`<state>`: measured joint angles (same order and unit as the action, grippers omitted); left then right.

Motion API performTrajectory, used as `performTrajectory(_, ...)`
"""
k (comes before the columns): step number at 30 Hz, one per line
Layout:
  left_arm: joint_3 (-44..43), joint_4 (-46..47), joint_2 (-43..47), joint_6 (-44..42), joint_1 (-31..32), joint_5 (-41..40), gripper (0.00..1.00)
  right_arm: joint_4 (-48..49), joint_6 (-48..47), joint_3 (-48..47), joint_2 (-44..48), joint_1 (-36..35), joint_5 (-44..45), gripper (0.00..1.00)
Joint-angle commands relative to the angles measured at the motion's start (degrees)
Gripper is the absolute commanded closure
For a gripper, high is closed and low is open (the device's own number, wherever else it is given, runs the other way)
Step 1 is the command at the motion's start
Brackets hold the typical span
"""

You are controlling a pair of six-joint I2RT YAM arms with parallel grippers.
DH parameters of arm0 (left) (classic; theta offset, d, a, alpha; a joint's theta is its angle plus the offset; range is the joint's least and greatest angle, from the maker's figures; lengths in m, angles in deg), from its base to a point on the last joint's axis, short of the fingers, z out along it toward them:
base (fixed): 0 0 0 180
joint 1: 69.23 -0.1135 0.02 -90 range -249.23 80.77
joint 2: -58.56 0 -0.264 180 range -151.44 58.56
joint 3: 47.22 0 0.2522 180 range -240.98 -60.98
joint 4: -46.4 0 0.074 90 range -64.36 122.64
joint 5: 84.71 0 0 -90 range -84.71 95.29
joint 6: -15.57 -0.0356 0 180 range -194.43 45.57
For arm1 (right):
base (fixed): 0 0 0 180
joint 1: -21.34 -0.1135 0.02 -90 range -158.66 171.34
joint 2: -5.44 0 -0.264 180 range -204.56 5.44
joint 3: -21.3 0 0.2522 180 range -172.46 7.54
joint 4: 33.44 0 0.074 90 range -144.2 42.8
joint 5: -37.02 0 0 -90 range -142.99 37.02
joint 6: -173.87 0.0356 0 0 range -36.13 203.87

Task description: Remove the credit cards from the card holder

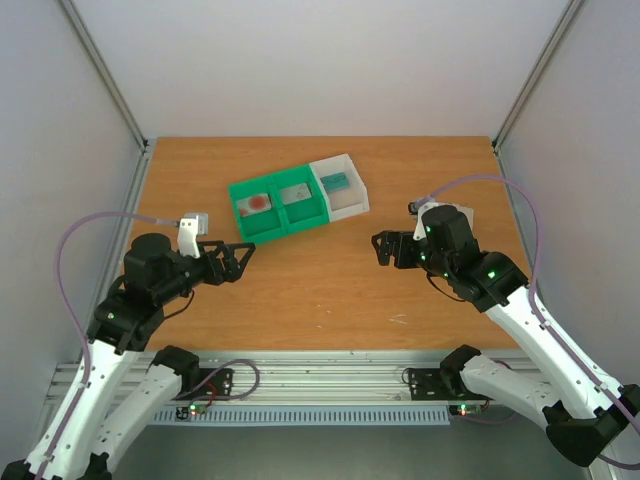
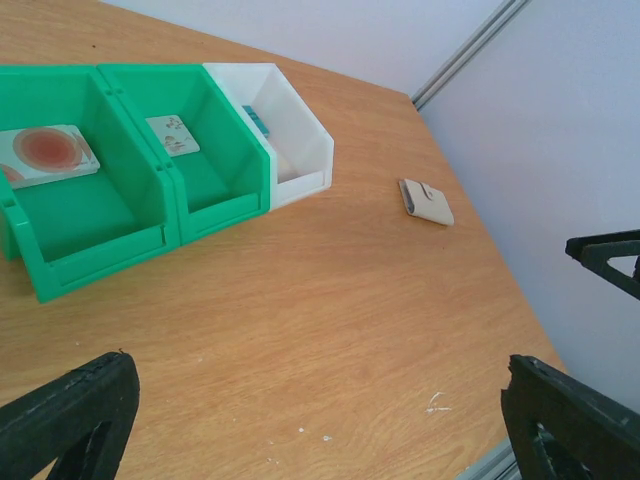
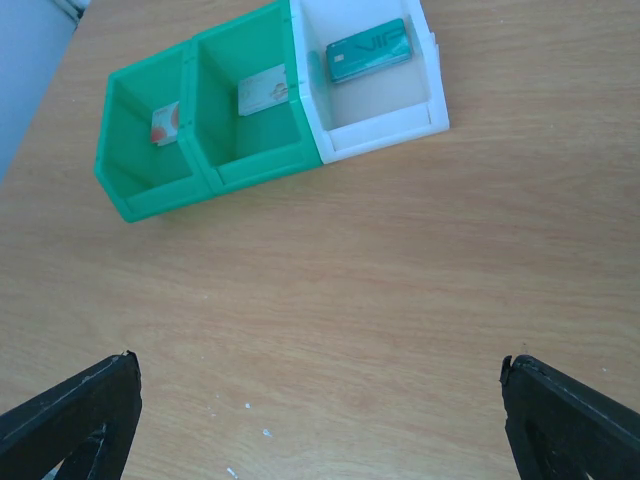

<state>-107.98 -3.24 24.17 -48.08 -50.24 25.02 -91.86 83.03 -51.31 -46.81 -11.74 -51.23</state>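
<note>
Left gripper (image 1: pixel 244 258) & right gripper (image 1: pixel 381 250) hover wide open, empty, over bench (image 2: pixel 300 330). Card holder (image 2: pixel 426 201) lies alone at right. Three credit cards (image 2: pixel 45 152) sit in green tray (image 2: pixel 100 265) & white tray (image 2: pixel 300 150), far centre. Prob. last step: check holder for leftovers.

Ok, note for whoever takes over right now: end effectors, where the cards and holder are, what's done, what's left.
Left end effector: open, empty.
Right end effector: open, empty.
Red-circle card and pale card in the green tray, one per compartment; teal card in the white tray.
Holder flat on the table, right of the trays.
Done: three cards out.
Left: check the holder; cannot tell if any remain inside.
</note>
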Motion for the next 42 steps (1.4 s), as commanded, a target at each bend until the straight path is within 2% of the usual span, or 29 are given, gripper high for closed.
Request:
performTrajectory(1, 1.56, 3.71, 1.98, 0.21, -0.22, -0.17, 0.01, -0.70, 2.25, -0.05, 0.46, -0.39, 0.55, 0.01)
performTrajectory(10, 1.21, 4.51, -1.41, 1.69, -0.26, 1.38, 0.01, -3.06, 3.04, -3.65, -4.43, -0.38, 2.39, 0.02)
performTrajectory(14, 1.05, 4.08, -3.76, 2.08, -0.23, 0.00, 0.01, -3.09, 1.79, -5.29, -7.26, -0.38, 9.86, 0.01)
performTrajectory(18, -0.06, 1.97, -6.30, 3.69, -0.26, -2.15, 0.01, -6.90, 0.12, -8.25, -14.89, 0.38, 24.04, 0.02)
performTrajectory(24, -1.94, -0.20, -9.06, 2.27, -0.26, 1.00, 0.01, -8.42, -2.41, -11.80, -25.94, 5.60, 27.02, 0.02)
performTrajectory(27, -2.59, -1.39, -9.17, 0.47, -0.26, 3.72, 0.01, -6.54, -4.02, -12.81, -30.08, 8.55, 26.58, 0.08)
performTrajectory(34, -1.99, -4.28, -7.85, -3.50, -0.22, 3.41, 0.01, -4.74, -8.19, -20.75, -43.30, 14.59, 32.09, 0.34)
performTrajectory(38, 0.55, -2.75, -6.77, -3.45, -0.22, 4.92, 0.01, -3.54, -9.62, -25.33, -51.10, 18.31, 31.37, 0.47)
performTrajectory(42, 1.26, -2.31, -6.10, -3.66, -0.26, 4.19, 0.01, -4.27, -10.46, -28.53, -57.55, 21.16, 30.58, 0.55)
